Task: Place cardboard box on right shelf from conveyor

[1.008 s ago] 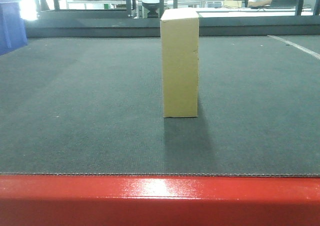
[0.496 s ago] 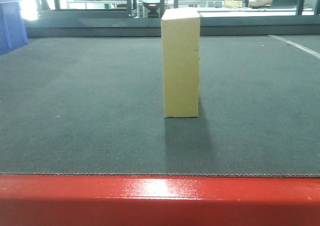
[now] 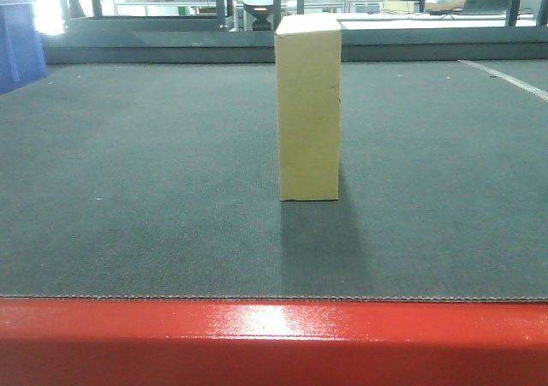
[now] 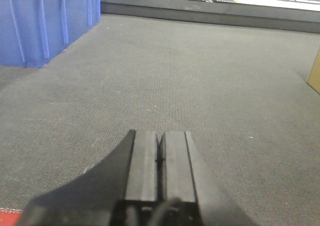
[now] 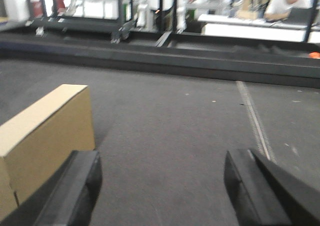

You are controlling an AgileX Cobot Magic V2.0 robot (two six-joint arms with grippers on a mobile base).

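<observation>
right gripper (image 5: 160, 178) spread wide to straddle the cardboard box (image 3: 308, 108), which stands upright mid-conveyor (image 3: 128, 189), left of my gap, not yet between fingers. left gripper (image 4: 160, 138) pressed together, likely idle.

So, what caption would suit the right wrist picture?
Right hand, open, low over the conveyor with the cardboard box to its left.

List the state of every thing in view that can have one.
cardboard box: upright on the conveyor, closed, not gripped.
left gripper: shut, empty, low over the belt.
right gripper: open, empty, box off to one side.
blue bin: upright at the belt's left side.
</observation>
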